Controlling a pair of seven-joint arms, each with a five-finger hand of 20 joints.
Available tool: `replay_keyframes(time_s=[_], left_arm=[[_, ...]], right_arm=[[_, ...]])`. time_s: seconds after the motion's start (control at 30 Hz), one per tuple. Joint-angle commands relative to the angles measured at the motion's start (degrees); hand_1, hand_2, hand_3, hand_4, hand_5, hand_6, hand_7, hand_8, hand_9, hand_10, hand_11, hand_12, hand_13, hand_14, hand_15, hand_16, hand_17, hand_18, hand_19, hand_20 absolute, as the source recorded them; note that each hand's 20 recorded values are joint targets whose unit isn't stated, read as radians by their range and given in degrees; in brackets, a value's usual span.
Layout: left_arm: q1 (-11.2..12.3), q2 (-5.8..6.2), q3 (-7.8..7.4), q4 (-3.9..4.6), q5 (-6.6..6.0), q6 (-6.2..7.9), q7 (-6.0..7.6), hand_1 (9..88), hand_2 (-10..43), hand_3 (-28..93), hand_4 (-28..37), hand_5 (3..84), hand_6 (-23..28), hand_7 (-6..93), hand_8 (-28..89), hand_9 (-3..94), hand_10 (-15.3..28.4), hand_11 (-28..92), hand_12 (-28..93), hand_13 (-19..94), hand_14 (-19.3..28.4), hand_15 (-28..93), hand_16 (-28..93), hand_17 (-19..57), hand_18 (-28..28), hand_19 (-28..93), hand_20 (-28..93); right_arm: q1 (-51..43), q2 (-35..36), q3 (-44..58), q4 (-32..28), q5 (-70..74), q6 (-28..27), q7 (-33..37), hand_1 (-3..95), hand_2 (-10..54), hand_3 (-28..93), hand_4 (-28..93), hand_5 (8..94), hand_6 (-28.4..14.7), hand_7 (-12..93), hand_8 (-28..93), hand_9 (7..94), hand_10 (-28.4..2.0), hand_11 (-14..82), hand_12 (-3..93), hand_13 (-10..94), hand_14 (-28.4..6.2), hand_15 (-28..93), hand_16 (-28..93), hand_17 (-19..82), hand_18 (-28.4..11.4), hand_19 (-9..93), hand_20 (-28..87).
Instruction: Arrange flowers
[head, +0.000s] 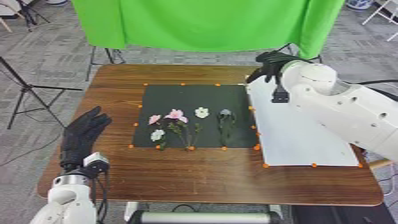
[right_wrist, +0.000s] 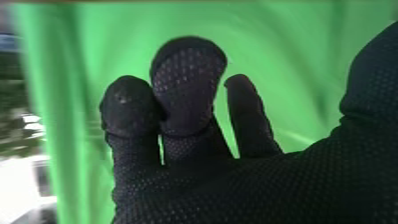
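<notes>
Two sheets lie side by side on the brown wooden table (head: 204, 185): a dark sheet (head: 160, 95) left of centre, a white sheet (head: 306, 135) to its right, their neighbouring edges close together. Small orange markers (head: 257, 147) dot the borders of both.

Flowers: all on the dark sheet, mostly in its near half, stems towards the near side. From left to right: a small pink bloom (head: 155, 119) with a white bloom (head: 157, 134) nearer; a larger pink bloom (head: 176, 114); a second white bloom (head: 202, 112); a greyish bloom (head: 225, 112) on a leafy green stem.

Left hand (head: 80, 132): at the table's left side, apart from the dark sheet, fingers extended, holding nothing. Right hand (head: 271, 62): at the far end of the white sheet; contact with it cannot be judged. Wrist view: the right hand (right_wrist: 191, 185) is partly open, fingers curled, empty, green cloth behind.

Room: green cloth (head: 213, 25) hangs beyond the table's far edge. Grey patterned floor (head: 40, 50) all round. Black tripod stand (head: 27, 86) to the left; pale horizontal cylinder (head: 200, 218) at the near side.
</notes>
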Motion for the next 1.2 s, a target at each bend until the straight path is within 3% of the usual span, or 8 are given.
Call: replay_keyframes(time_s=[0.03, 0.17, 0.4, 0.57, 0.7, 0.87, 1.0, 1.2], left_arm=[[0.8, -0.27, -0.1, -0.42, 0.19, -0.51, -0.39, 36.0, 15.6, 70, -24.8, 52.5, 3.4, 15.5, -8, 51.2, 13.2, 22, 11, 45, 16.1, 24, -3, 14.8, 11.3, 8, 22], [0.2, -0.08, 0.16, -0.11, 0.28, -0.66, -0.66, 35.8, 15.4, 71, -24.8, 52.5, 3.4, 15.5, -8, 51.1, 13.3, 22, 11, 45, 16.1, 24, -3, 14.8, 11.3, 8, 22], [-0.2, 0.0, 0.51, 0.13, 0.23, -1.03, -0.84, 35.6, 14.9, 71, -24.8, 52.5, 3.4, 15.5, -8, 51.0, 13.3, 22, 11, 45, 16.2, 24, -3, 14.7, 11.4, 8, 22], [-0.7, 0.18, 0.71, 0.28, 0.3, -1.34, -0.96, 35.6, 14.8, 71, -24.8, 52.5, 3.5, 15.5, -8, 51.0, 13.4, 22, 11, 45, 16.1, 24, -3, 14.6, 11.4, 8, 22], [-0.9, 0.22, 0.89, 0.38, 0.35, -1.31, -0.95, 35.5, 14.7, 71, -24.8, 52.5, 3.5, 15.5, -8, 51.1, 13.3, 22, 11, 45, 16.1, 24, -3, 14.6, 11.5, 8, 22], [-1.1, 0.2, 1.04, 0.52, 0.3, -1.43, -0.89, 35.5, 14.7, 71, -24.9, 52.5, 3.5, 15.5, -8, 51.0, 13.3, 22, 11, 45, 16.0, 24, -3, 14.5, 11.5, 8, 22], [-1.1, 0.05, 1.17, 0.55, 0.3, -1.32, -0.69, 35.6, 14.7, 71, -25.0, 52.5, 3.6, 15.6, -8, 51.0, 13.3, 22, 11, 44, 16.0, 24, -3, 14.4, 11.5, 9, 22], [-1.2, -0.02, 1.12, 0.57, 0.36, -1.37, -0.73, 35.6, 14.7, 71, -24.8, 52.5, 3.5, 15.5, -8, 51.1, 13.3, 22, 11, 44, 16.0, 24, -3, 14.3, 11.6, 9, 21]], right_arm=[[-1.1, -0.3, -1.1, 6.5, -1.1, 1.5, 2.3, 17.0, -9.5, 60, -14, 31.1, -1.4, 3, -4, 38.2, -21.5, 3.5, 12.5, 81, -6.9, 65, 27, 54, -20.5, 93, 50], [-2.0, -0.6, -2.8, 8.6, -2.7, 6.9, 2.2, 18.7, -9.5, 61, -13, 37.3, -1.8, 6, -5, 48.2, -17.9, 6.1, 13.6, 83, -6.5, 65, 26, 56, -20.3, 93, 50], [-3.6, -1.4, -4.5, 11.5, -2.2, 13.6, 2.5, 23.5, -9.5, 66, -13, 43.8, -0.3, 11, -7, 59.3, -15.5, 8.3, 14.6, 87, -4.8, 66, 26, 60, -19.0, 93, 53], [-5.3, -2.7, -3.8, 13.3, -3.5, 12.2, 3.0, 25.4, -9.5, 67, -14, 45.2, 0.4, 12, -8, 60.5, -15.4, 8.5, 14.5, 88, -4.1, 65, 26, 61, -18.6, 93, 54], [-5.9, -3.0, -5.2, 13.8, -4.9, 15.9, 3.3, 29.1, -9.5, 68, -14, 46.9, 1.2, 13, -8, 61.0, -15.2, 8.8, 14.5, 88, -3.8, 65, 26, 61, -18.3, 93, 54], [-5.7, -3.4, -8.2, 14.9, -6.7, 25.4, 2.1, 39.4, -7.5, 68, -18, 59.2, 2.7, 18, -12, 69.1, -12.1, 11.6, 13.4, 92, -2.3, 64, 26, 64, -17.0, 93, 54], [-5.3, -3.4, -10.7, 15.1, -8.0, 32.6, 0.7, 50.8, -5.8, 62, -22, 70.3, 2.6, 20, -2, 78.5, -10.1, 13.2, 13.4, 94, -1.1, 64, 26, 67, -16.2, 93, 55], [-7.7, -1.3, -7.0, 10.8, -9.6, 35.9, 0.2, 55.7, -6.3, 63, -24, 77.9, 3.1, 20, 1, 86.0, -9.0, 10.3, 18.7, 94, -0.5, 65, 24, 67, -15.3, 93, 54]])
